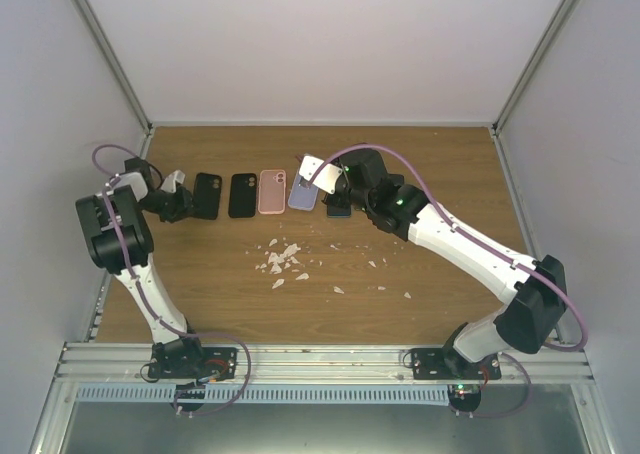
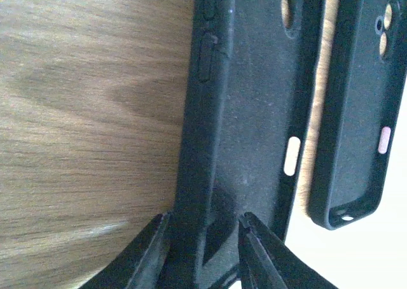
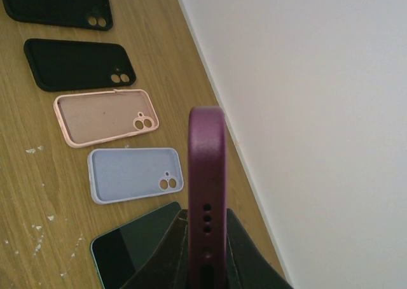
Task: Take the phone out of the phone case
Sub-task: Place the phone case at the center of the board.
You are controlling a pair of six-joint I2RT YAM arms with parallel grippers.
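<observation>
My right gripper is shut on the bottom end of a maroon phone case, holding it upright and edge-on above the table; it also shows in the top view. I cannot tell whether anything sits inside it. A dark phone with a green rim lies flat on the wood under that gripper. My left gripper stands slightly open astride the side wall of an empty black case, one finger outside and one inside.
A row of empty cases lies across the table: black, black, pink, lilac. White crumbs are scattered in the middle. The back wall rises close behind the right gripper.
</observation>
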